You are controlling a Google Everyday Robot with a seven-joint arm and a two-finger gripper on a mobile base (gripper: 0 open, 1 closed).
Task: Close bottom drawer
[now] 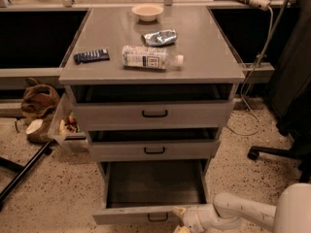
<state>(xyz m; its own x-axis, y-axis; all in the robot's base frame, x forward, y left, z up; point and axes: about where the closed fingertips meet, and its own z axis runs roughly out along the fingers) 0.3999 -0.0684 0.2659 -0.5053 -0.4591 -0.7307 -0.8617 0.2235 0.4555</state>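
Speckled terrazzo floor (48,188) is noted across the room, with dark recesses under a counter along the back wall.

A grey cabinet (214,57) is placed centre frame, its three drawers all pulled out by different amounts. The top drawer (121,114) and the middle drawer (116,150) are each opened slightly. The bottom drawer (155,183) is drawn out much further than the other two, and its bare tray is exposed. Its low front panel, with a small black handle (158,218), is seen near the lower edge of the view.

A white robot arm (243,210) is brought in low from the lower right. The gripper (181,220) is positioned at the right end of the bottom drawer's front panel, just beside the handle. Part of it is cut off by the frame edge, but it is fully open.

An office chair base (272,152) is recorded to the right of the cabinet. A brown bag (39,98) and a clear bin (65,127) are noted on the floor at its left.

On the cabinet top, a water bottle (150,58) is laid on its side. Behind it a foil packet (159,37) is seen, and a bowl (147,11) at the rear edge. A dark blue wrapper (91,56) is laid to the left of the bottle.
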